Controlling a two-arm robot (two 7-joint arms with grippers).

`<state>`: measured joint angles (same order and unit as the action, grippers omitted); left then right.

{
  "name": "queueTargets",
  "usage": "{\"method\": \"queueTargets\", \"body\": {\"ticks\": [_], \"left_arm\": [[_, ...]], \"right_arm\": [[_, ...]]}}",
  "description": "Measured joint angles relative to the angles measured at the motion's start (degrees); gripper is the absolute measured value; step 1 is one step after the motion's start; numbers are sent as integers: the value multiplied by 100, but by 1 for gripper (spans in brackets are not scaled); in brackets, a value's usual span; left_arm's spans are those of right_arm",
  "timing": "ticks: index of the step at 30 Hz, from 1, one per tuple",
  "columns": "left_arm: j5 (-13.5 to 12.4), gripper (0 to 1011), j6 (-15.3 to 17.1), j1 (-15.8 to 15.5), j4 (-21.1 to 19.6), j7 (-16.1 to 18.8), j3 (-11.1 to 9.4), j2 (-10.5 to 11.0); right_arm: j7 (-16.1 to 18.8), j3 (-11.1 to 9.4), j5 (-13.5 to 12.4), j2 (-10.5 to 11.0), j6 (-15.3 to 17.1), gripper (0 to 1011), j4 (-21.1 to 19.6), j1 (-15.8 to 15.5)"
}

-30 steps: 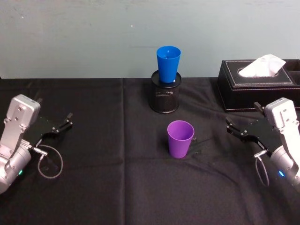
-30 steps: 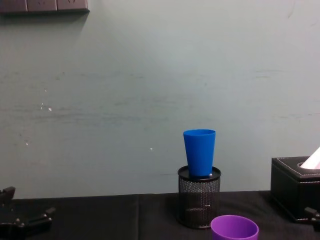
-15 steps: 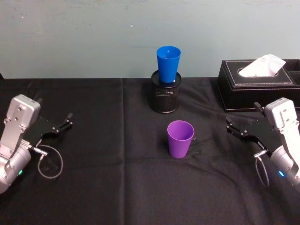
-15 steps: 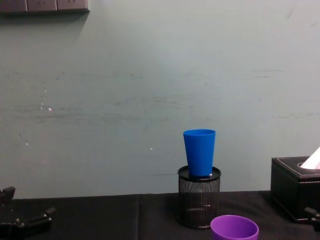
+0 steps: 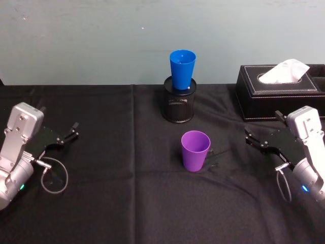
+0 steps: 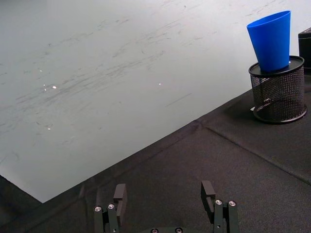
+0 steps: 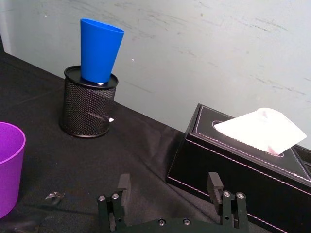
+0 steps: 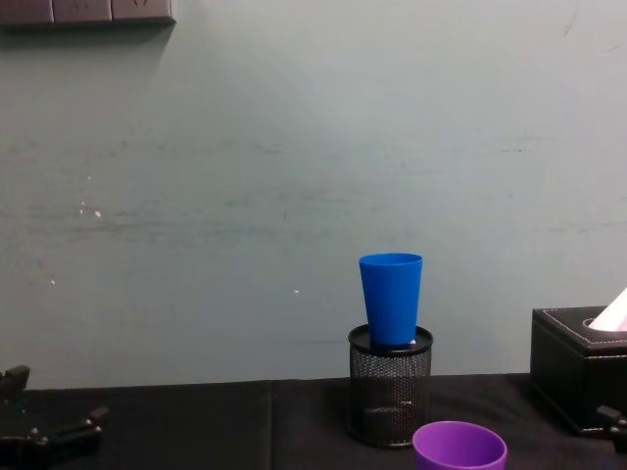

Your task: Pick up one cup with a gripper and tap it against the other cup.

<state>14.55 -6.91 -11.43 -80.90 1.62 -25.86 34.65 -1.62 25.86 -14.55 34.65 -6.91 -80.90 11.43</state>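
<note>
Sitting spread at the worktop's [image 5: 127,203] sides, left end effector [image 5: 68,133] and right end effector [image 5: 252,140] are flanking the purple cup [image 5: 195,151], well apart; hard tapping is risking toppling the blue cup [image 5: 182,68] perched on the mesh pen holder [image 5: 179,105].

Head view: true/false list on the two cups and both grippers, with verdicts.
1. The bright blue plastic tumbler stands on the top of the black wire-mesh pen holder. True.
2. The right gripper holds the purple plastic tumbler. False: the gripper is open and apart from it, off to the robot's right.
3. The purple tumbler lies tipped over. False: it stands upright on the black tablecloth, mouth up.
4. The left gripper is open and empty. True.
</note>
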Motion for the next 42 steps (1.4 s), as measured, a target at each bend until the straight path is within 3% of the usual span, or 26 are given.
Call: {"method": "queueTargets", "body": {"ticks": [6,12,17,23,31,35,42], "left_arm": [[0,1000,0,0,0,0,0,0],[0,1000,0,0,0,0,0,0],[0,1000,0,0,0,0,0,0],[0,1000,0,0,0,0,0,0],[0,1000,0,0,0,0,0,0],[0,1000,0,0,0,0,0,0],[0,1000,0,0,0,0,0,0]], "right_arm": [[5,-22,2,-7,-13,1003,-7,-11],[123,-261,-180,-28,-200,1003,-226,-201],[351,-451,-389,28,-343,1003,-547,-481],[743,-530,-634,123,-423,1003,-746,-751],[1503,-466,-909,224,-628,1003,-849,-1032],[1854,-357,-957,135,-717,1003,-712,-1018],[2100,-232,-911,-89,-702,1003,-467,-847]]}}
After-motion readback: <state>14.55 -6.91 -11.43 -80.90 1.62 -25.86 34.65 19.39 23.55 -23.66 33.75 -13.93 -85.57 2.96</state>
